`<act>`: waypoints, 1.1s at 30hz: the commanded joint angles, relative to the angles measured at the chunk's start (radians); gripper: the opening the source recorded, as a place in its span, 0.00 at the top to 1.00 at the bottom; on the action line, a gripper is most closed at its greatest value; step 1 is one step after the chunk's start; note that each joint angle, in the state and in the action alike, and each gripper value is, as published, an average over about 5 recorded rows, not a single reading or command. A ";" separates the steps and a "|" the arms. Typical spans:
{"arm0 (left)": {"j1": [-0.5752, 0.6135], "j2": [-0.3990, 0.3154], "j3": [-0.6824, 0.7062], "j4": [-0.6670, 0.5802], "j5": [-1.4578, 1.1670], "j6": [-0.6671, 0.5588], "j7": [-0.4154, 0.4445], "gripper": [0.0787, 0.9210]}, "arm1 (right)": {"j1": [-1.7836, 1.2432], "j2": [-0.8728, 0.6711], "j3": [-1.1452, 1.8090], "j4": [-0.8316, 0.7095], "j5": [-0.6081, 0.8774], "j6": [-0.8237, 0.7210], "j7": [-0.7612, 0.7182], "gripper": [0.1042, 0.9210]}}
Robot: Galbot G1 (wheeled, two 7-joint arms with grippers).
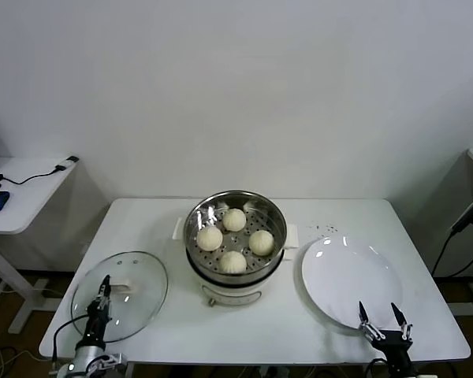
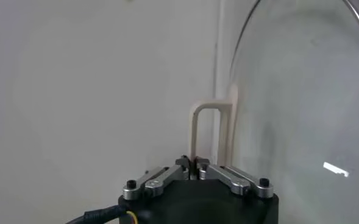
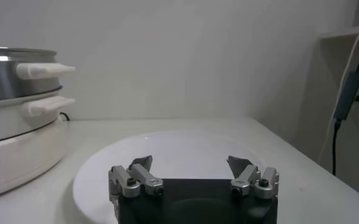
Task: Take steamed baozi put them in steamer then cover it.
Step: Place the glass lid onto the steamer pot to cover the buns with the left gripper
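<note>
The steamer, a shiny steel pot on a white base, stands mid-table with several cream-white steamed baozi on its perforated floor. To its left the round glass lid lies flat on the table. My left gripper is over the lid and shut on its white handle; in the left wrist view the gripper pinches the handle's thin bar beside the glass lid. My right gripper hovers open over the near edge of the white plate, with nothing between the fingers of the gripper.
The plate has nothing on it and sits right of the steamer, whose white side handles stick out toward it. A small side desk with a cable stands far left. Black cables hang at the right.
</note>
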 commanded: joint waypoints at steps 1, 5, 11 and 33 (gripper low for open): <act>0.040 0.093 -0.010 -0.264 -0.168 0.079 0.168 0.93 | 0.003 -0.004 0.000 0.017 -0.004 -0.012 -0.001 0.12; 0.045 0.176 -0.024 -0.395 -0.271 0.170 0.314 0.93 | 0.011 -0.003 0.003 0.032 -0.024 -0.035 0.020 0.12; 0.010 0.304 -0.031 -0.571 -0.377 0.368 0.488 0.93 | 0.026 -0.003 0.006 0.042 -0.058 -0.074 0.049 0.12; -0.304 0.027 0.569 -0.667 0.092 0.721 0.754 0.93 | 0.040 0.022 -0.016 0.053 -0.138 -0.094 0.070 0.12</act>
